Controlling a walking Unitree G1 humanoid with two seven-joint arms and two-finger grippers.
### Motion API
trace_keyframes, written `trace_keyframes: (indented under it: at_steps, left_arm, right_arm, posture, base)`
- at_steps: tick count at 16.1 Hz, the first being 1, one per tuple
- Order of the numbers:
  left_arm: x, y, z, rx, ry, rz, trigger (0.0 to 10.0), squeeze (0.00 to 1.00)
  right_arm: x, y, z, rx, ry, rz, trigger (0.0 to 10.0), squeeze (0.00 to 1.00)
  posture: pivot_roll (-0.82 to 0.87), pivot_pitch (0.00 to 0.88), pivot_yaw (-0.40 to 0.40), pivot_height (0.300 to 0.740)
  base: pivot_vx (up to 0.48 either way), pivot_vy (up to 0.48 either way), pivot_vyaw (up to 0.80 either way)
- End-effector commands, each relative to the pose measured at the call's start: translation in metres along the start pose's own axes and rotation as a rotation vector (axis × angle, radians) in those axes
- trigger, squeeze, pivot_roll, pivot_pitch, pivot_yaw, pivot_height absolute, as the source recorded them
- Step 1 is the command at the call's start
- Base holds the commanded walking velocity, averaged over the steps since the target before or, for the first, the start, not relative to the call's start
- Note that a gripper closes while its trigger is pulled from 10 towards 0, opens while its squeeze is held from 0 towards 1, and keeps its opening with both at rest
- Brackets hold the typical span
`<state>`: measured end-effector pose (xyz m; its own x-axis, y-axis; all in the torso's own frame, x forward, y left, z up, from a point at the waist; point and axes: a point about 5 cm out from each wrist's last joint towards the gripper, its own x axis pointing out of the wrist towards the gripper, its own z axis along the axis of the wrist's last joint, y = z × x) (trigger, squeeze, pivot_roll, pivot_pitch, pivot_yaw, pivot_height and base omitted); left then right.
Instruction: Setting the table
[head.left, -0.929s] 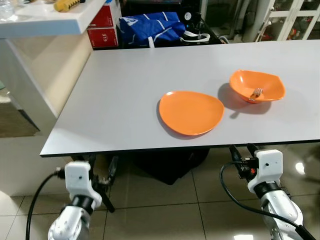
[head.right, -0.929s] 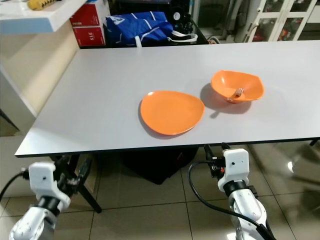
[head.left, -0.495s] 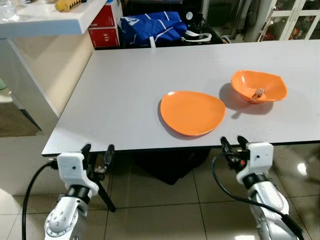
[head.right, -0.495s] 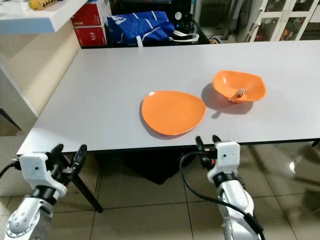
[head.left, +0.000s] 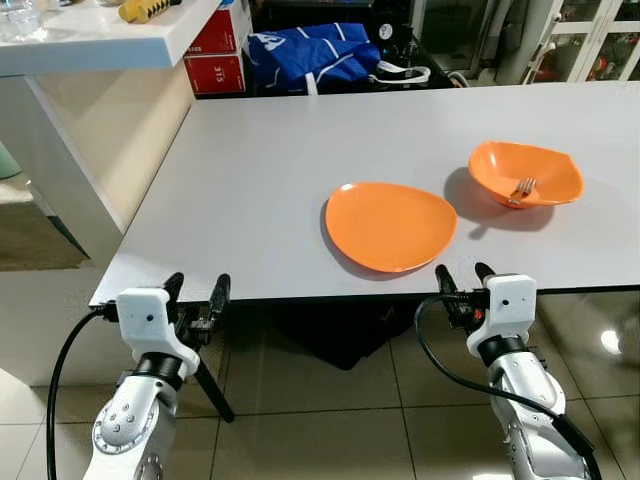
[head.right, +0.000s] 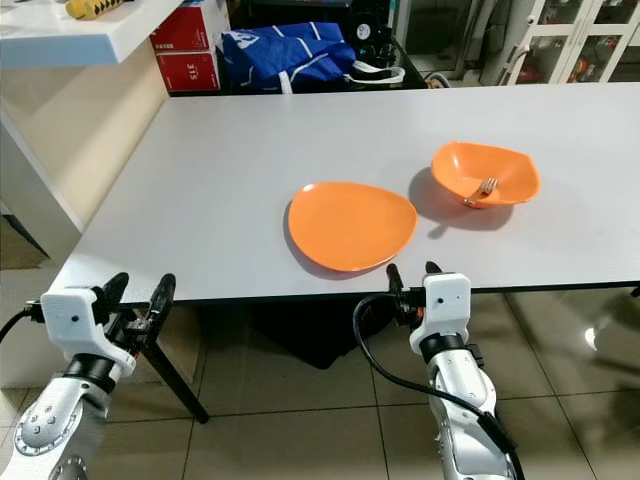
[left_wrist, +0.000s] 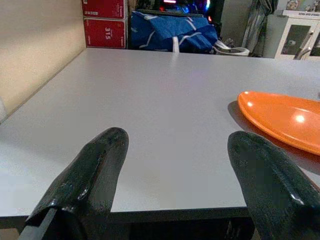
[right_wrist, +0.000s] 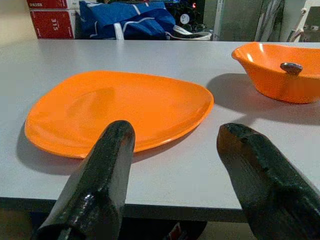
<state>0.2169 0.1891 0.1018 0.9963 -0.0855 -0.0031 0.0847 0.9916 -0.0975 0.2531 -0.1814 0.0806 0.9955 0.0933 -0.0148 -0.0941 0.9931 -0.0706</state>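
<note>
An orange plate (head.left: 390, 225) lies on the grey table (head.left: 260, 170), near its front edge. To its right stands an orange bowl (head.left: 525, 173) with a metal fork (head.left: 520, 186) resting inside. My right gripper (head.left: 461, 279) is open at the table's front edge, just in front of the plate (right_wrist: 120, 110). The bowl (right_wrist: 280, 72) shows beyond it in the right wrist view. My left gripper (head.left: 196, 290) is open at the front left corner, level with the tabletop (left_wrist: 150, 100), with nothing between its fingers. The plate's rim (left_wrist: 280, 117) shows off to one side.
A white counter (head.left: 90, 35) stands at the left with a yellow item on it. Red boxes (head.left: 215, 60) and a blue bag (head.left: 315, 55) lie behind the table. Glass-fronted cabinets (head.left: 590, 40) are at the back right. Tiled floor (head.left: 330, 420) lies below.
Both arms have moved forward until the grippers reach the table's front edge. The right gripper now sits close to the plate. The view has shifted slightly.
</note>
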Motion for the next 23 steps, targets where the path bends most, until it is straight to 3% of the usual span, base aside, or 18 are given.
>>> trace_keyframes:
  at_steps: [1, 23]
  left_arm:
    - [0.001, -0.003, 0.004, 0.002, -0.005, -0.012, 10.0, 0.00]
    - [0.014, -0.006, 0.003, -0.017, 0.014, 0.006, 10.0, 0.00]
  right_arm:
    - [0.002, 0.004, 0.003, 0.000, -0.012, 0.021, 10.0, 0.00]
    - [0.009, 0.003, 0.000, -0.004, 0.005, 0.062, 10.0, 0.00]
  posture:
    - [-0.16, 0.000, 0.079, 0.740]
    - [-0.16, 0.000, 0.061, 0.740]
  base:
    - [0.000, 0.000, 0.00]
    - [0.000, 0.469, 0.00]
